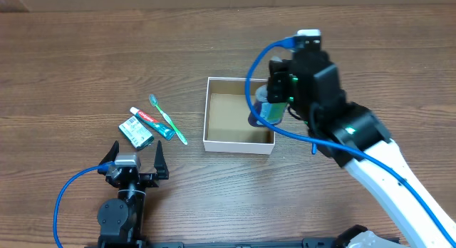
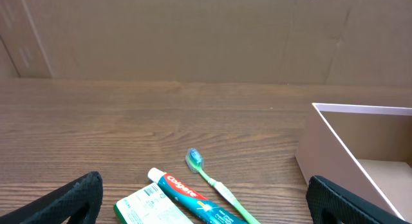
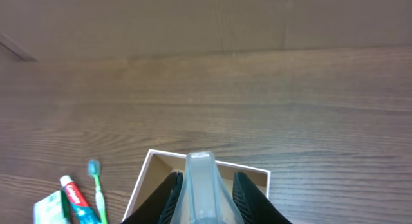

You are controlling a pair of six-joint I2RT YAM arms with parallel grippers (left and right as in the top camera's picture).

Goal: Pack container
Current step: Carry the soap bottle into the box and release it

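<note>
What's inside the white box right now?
Only the bare brown bottom shows inside the container. Its right side is covered by the right gripper holding a bluish item, so anything beneath them is hidden.

My black-fingered right claw (image 3: 206, 195) grips a pale, see-through blue bottle (image 3: 201, 176) above the container (image 3: 143, 172), which is white on the rim and brown inside. To the claw's left lie a green toothbrush (image 3: 98, 192) with blue bristles, a red, white and teal toothpaste (image 3: 74, 198) and a green-and-white carton (image 3: 46, 211).
</note>
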